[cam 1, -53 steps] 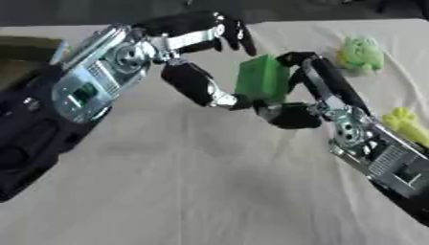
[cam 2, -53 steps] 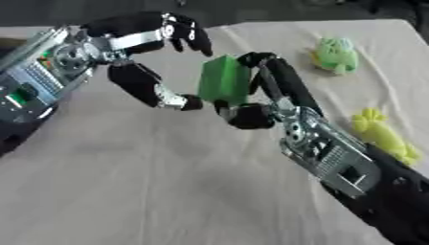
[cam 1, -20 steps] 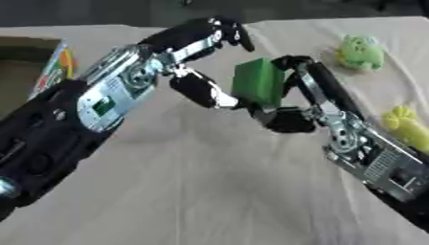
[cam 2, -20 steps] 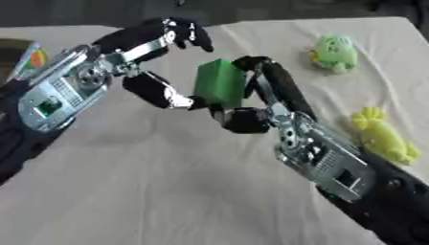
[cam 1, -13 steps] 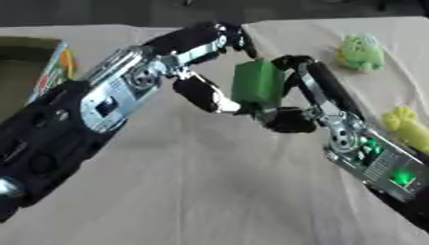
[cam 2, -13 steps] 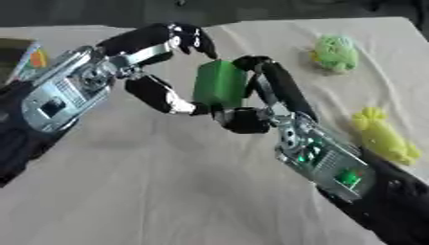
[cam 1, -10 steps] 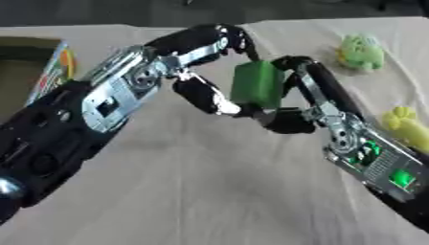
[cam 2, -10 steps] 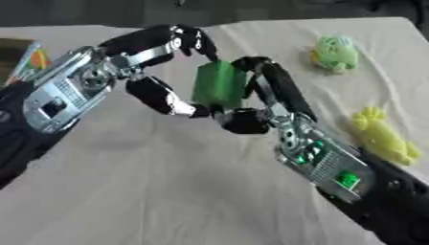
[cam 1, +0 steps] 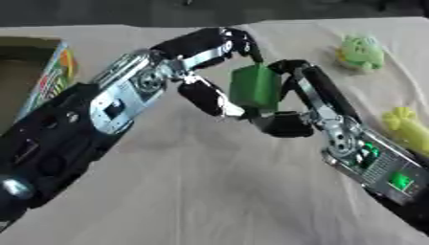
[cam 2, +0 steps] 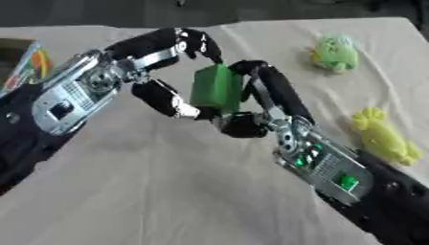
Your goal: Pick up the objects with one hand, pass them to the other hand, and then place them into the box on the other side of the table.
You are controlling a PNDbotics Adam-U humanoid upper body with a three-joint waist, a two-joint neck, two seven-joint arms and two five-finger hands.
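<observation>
Right hand [cam 1: 289,112] had its fingers curled round the green block [cam 1: 254,88] up over the middle of the table [cam 1: 209,191], while the left hand [cam 1: 205,72] reached round it with fingers still open, box [cam 1: 25,72] off at the left edge.

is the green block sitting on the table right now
No, the green block is held up above the table, between the right robot hand and the left robot hand.
</observation>
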